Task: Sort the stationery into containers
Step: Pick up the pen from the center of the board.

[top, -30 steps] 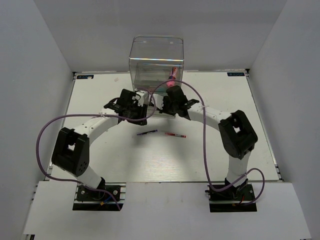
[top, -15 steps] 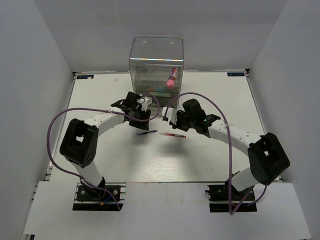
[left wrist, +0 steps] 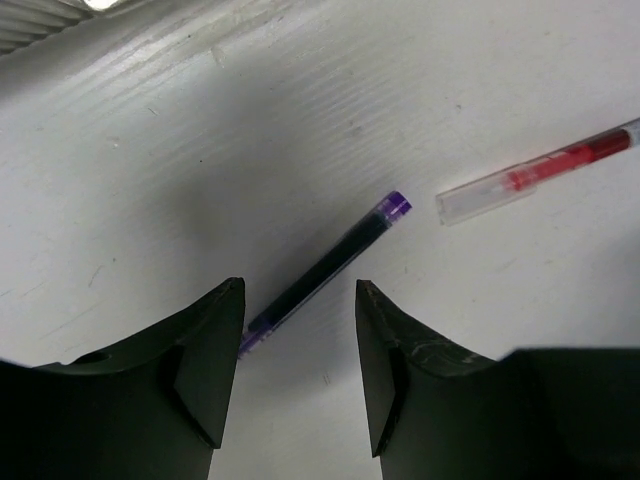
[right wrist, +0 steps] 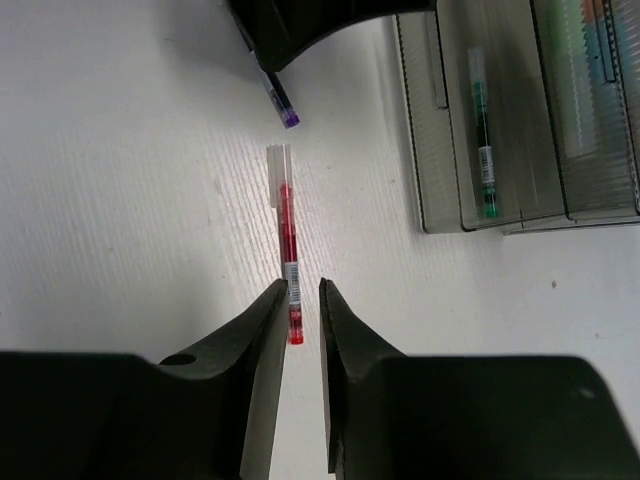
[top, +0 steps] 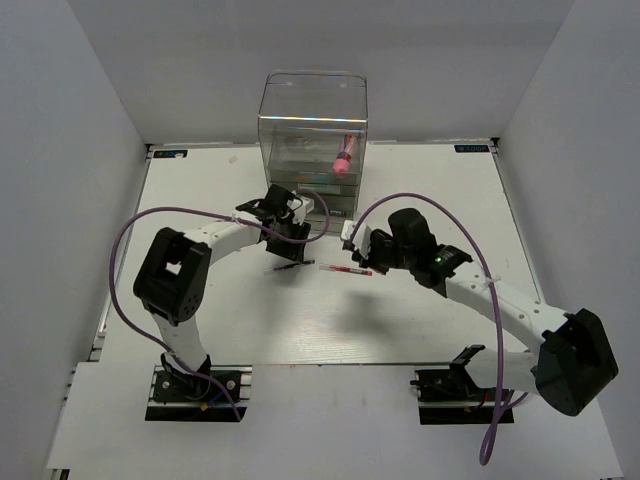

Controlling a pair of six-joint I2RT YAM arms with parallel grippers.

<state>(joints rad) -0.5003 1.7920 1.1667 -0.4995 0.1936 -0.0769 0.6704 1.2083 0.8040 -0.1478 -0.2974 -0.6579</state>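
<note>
The clear organizer (top: 312,120) stands at the back of the table with a pink marker (top: 343,156) in its top bin. A dark pen with purple ends (top: 288,266) (left wrist: 325,272) and a red pen with a clear cap (top: 345,269) (right wrist: 285,230) lie on the table in front of it. My left gripper (top: 287,243) (left wrist: 298,300) is open and empty, and the dark pen's lower end lies by its left finger. My right gripper (top: 366,250) (right wrist: 301,290) hovers over the red pen's end, jaws a narrow gap apart and holding nothing.
An open lower drawer (right wrist: 440,160) of the organizer holds a green pen (right wrist: 482,140). The left gripper's fingers (right wrist: 300,20) sit close to the right gripper over the two pens. Grey walls close in the table on three sides.
My right gripper drew back from the organizer to over the red pen. My left gripper moved right and nearer, down over the dark pen. Both pens stay put.
</note>
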